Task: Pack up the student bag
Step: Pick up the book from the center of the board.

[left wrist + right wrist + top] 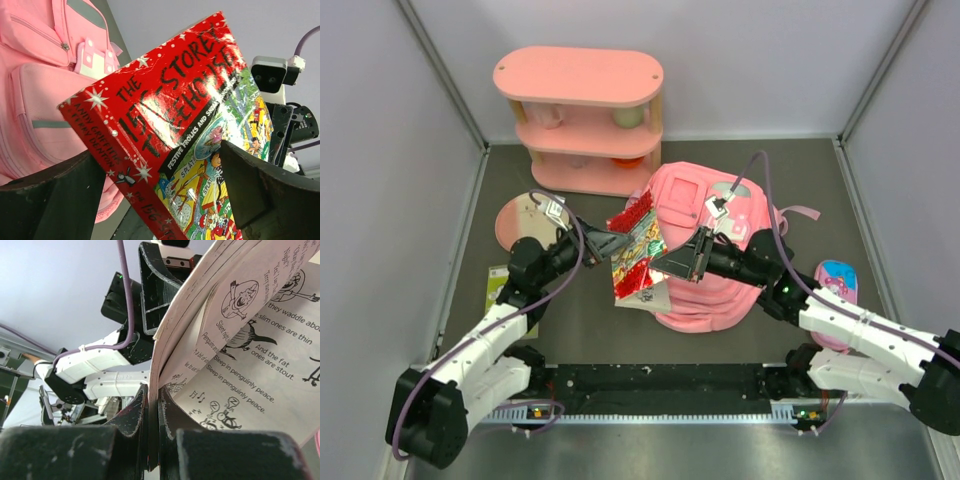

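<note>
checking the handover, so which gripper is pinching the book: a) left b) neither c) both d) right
d: the right gripper is shut on the book by its pages, while the left gripper stands open around its cover.

You see the book (red cover, tilted) between the left gripper and right gripper, at the student bag's left edge.
</note>
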Controlling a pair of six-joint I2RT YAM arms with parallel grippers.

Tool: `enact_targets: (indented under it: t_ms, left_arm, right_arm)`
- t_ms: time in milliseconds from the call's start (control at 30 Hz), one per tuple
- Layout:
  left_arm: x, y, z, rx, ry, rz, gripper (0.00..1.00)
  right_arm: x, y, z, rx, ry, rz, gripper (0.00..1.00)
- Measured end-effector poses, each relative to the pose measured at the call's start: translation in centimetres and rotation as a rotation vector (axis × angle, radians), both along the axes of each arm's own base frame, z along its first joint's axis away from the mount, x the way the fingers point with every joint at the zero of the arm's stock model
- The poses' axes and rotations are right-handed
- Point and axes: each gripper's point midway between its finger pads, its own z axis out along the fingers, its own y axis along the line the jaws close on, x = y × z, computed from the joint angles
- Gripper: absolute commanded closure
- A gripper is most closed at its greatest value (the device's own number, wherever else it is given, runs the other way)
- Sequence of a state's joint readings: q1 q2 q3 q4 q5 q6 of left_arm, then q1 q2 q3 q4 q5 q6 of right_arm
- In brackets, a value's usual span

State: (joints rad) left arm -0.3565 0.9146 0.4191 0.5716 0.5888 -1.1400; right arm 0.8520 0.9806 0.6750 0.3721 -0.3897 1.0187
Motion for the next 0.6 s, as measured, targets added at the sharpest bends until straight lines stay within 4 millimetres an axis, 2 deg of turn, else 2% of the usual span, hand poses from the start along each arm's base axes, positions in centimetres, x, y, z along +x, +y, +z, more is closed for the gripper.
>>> enact_targets:
  t_ms: [67,133,267,300,367,400,467,533,567,600]
  left_arm:
    - [0.0,0.0,0.1,-0.001,-0.006,-0.001,0.06]
    - [0.0,0.0,0.1,-0.001,-0.005,-0.001,0.12]
    - [-0.1,-0.1,0.5,-0.017,-0.011,-0.009,0.37]
    - [0.0,-0.1,0.5,-0.02,-0.016,-0.007,0.51]
    - [0.2,-0.1,0.6,-0.026,-0.014,-0.006,0.64]
    - [0.2,-0.2,0.5,-0.028,-0.011,-0.007,0.83]
    - [0.3,-0.3,0.7,-0.051,0.014,-0.01,0.98]
    - [0.5,-0.2,1.1,-0.049,-0.009,-0.003,1.0]
    - [0.8,0.0,0.9,-0.038,-0.006,0.012,1.0]
    - [1.0,0.1,0.4,-0.024,0.009,0.025,1.0]
  right_arm:
    - [0.0,0.0,0.0,0.004,0.001,0.001,1.0]
    - [0.1,-0.1,0.2,0.009,0.0,-0.003,1.0]
    - [0.0,-0.2,0.2,0.015,0.001,0.004,1.0]
    - [-0.1,-0.2,0.3,0.024,-0.002,0.007,1.0]
    - [-0.2,-0.2,0.5,0.04,-0.008,0.014,1.0]
    - [-0.3,-0.2,0.5,0.048,-0.007,0.02,1.0]
    - [-0.5,0.0,-0.4,0.038,0.001,0.036,1.0]
    - [-0.4,0.1,-2.7,-0.005,0.043,0.035,0.81]
    - [-0.1,-0.1,-3.1,-0.013,0.05,0.019,0.73]
    - [0.2,-0.3,-3.3,-0.023,0.06,0.001,0.59]
